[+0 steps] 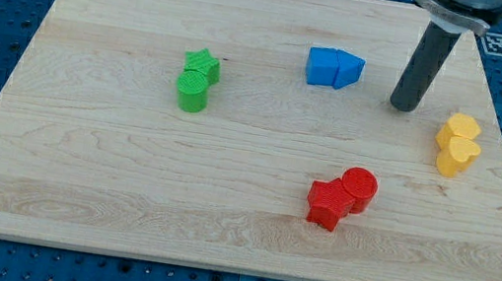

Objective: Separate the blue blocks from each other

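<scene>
Two blue blocks sit touching near the view's top centre: a blue cube-like block (321,66) on the left and a blue wedge-shaped block (348,70) on its right. My tip (402,106) rests on the board to the right of the blue pair, a short gap away from the wedge. The dark rod rises from it toward the view's top right.
A green star block (203,65) touches a green cylinder (192,92) at the left centre. A red cylinder (358,189) touches a red star-like block (326,204) at the bottom centre. Two yellow blocks (458,145) touch near the right edge of the wooden board (75,184).
</scene>
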`<move>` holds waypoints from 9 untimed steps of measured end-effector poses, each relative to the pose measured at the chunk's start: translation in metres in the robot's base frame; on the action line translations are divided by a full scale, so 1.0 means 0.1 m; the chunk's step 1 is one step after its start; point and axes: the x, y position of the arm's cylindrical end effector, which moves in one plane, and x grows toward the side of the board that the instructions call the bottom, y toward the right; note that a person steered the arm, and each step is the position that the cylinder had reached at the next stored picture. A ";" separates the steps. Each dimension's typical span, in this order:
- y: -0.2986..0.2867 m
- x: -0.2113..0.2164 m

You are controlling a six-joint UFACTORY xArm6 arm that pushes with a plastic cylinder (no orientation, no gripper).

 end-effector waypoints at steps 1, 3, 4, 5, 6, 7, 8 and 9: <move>0.00 -0.26; 0.00 -0.40; -0.02 -0.40; -0.31 -0.40; -0.79 -0.39; -1.20 -0.39; -1.47 -0.39; -1.51 -0.39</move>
